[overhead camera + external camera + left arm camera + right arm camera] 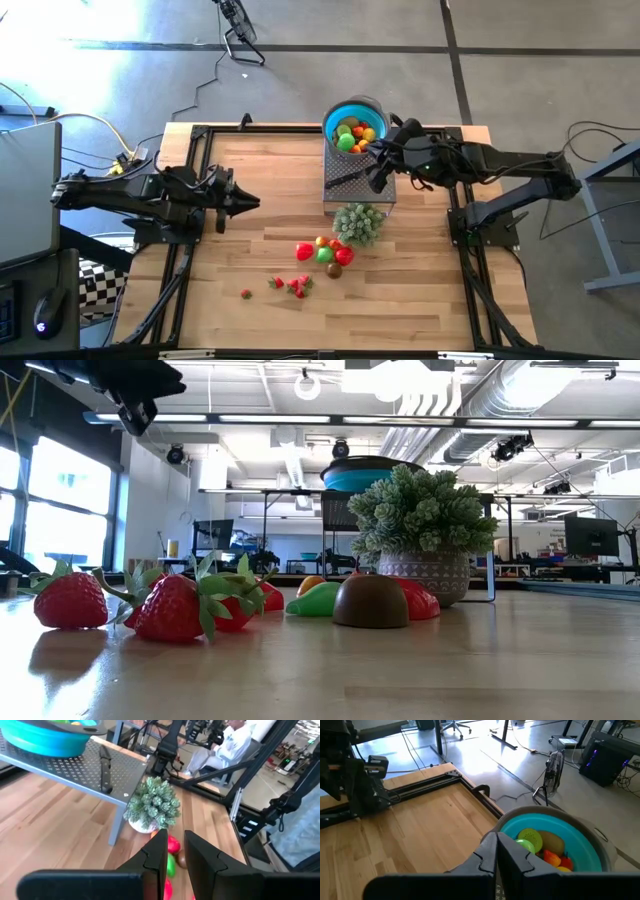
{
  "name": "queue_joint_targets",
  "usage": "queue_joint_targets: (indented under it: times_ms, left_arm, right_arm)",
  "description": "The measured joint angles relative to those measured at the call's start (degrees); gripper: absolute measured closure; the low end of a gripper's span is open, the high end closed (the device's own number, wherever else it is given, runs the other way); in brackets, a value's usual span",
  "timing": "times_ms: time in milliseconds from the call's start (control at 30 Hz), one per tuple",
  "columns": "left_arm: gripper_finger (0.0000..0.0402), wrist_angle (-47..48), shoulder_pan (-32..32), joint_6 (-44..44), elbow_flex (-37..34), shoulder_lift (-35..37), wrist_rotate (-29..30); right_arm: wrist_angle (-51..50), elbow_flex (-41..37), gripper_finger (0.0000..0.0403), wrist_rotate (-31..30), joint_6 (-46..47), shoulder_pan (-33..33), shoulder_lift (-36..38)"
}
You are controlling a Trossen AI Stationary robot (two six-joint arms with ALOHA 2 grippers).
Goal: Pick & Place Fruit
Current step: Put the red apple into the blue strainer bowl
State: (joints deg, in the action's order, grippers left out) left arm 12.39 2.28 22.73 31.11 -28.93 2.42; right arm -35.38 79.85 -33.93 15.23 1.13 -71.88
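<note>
- High view: the right gripper (378, 158), fingers shut and empty, hangs beside the blue plastic bowl (334, 111) already holding several fruits on the grey mesh stand (342, 192). The left gripper (250, 202), narrowly parted and empty, waits at the left.
- Loose small toy fruits (323, 252) lie mid-table near the pale green bushy plant (358, 222); I judge the next move is reaching for one.
- Low view: red toy strawberries (172, 608) sit nearest on the wooden table (420, 670); an open workshop lies beyond.
- Left wrist view: a seated person (226, 746) is far off.
</note>
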Motion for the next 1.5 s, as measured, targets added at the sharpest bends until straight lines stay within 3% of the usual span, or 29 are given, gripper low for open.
queue_joint_targets:
  times_ms: [433, 667, 933, 1300, 1500]
  left_arm:
    - [0.0341, 0.2, 0.0, 0.0, 0.0, -2.8, 0.1]
    - [0.0341, 0.2, 0.0, 1.7, 0.0, -2.8, 0.1]
    - [0.0341, 0.0, 0.0, 1.7, 0.0, -2.8, 0.2]
    - [0.0342, -9.7, 0.0, 1.9, 0.1, -2.9, 2.3]
    - [0.038, -7.8, 0.0, 1.4, 3.3, -5.8, 2.9]
  right_arm:
    - [-2.3, 0.0, 0.0398, 0.2, 0.0, 0.0, 0.0]
    - [-2.4, 0.0, 0.0398, 4.3, 0.0, 0.0, 0.0]
    - [-1.7, 0.0, 0.0398, 4.4, 1.5, 1.9, 0.2]
    - [-0.2, 0.1, 0.0398, 3.9, 1.4, 8.1, 0.4]
    - [1.0, 0.1, 0.0398, 3.9, 1.1, 10.6, 0.8]
